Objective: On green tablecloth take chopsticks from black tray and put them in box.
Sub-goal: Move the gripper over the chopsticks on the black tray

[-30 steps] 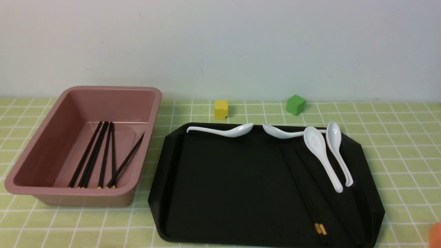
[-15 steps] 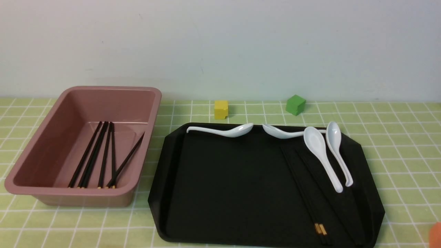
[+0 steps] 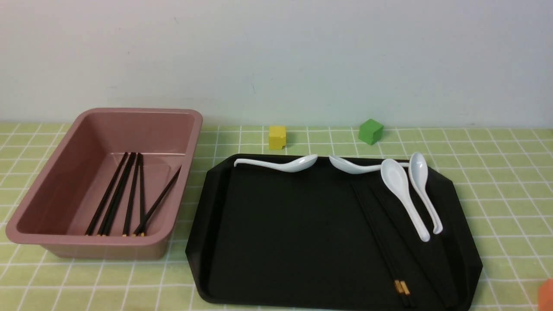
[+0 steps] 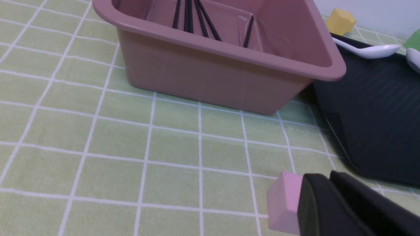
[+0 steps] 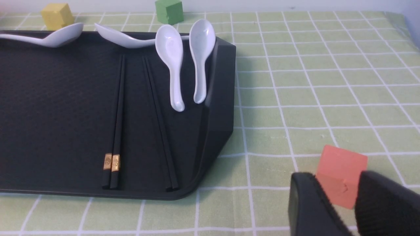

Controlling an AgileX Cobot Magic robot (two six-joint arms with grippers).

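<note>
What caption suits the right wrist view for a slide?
Chopsticks and white spoons in the black tray; an orange cube near the jaws.

spoons (image 3: 399,190) 4 | cubes (image 3: 277,137) 4 | chopsticks (image 5: 118,108) on tray (image 3: 281,224) 4 (two pairs)

The black tray (image 5: 59,98) holds chopsticks (image 5: 116,124) and white spoons (image 5: 174,65); an orange cube (image 5: 341,164) sits by the tool (image 5: 336,183).

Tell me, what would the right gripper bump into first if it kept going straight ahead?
Most likely the orange cube, just ahead of the right gripper and in line with its open gap; depth is unclear.
</note>
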